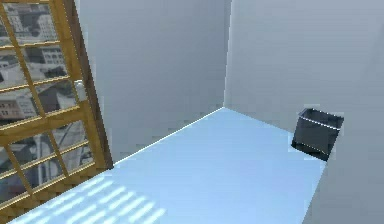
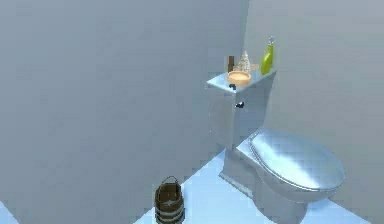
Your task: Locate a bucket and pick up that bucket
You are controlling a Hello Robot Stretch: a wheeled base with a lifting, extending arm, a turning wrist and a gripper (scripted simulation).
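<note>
One bucket [image 2: 169, 200] upright on floor [image 2: 205, 176] near toilet [image 2: 290, 165], toward arm side view's left; tool state impossible to tell.

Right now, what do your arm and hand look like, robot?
I can't tell you their colours or shapes from these pictures. Ahead I see a wooden door and a dark bin; to the side, a toilet and a brown bucket.
</note>
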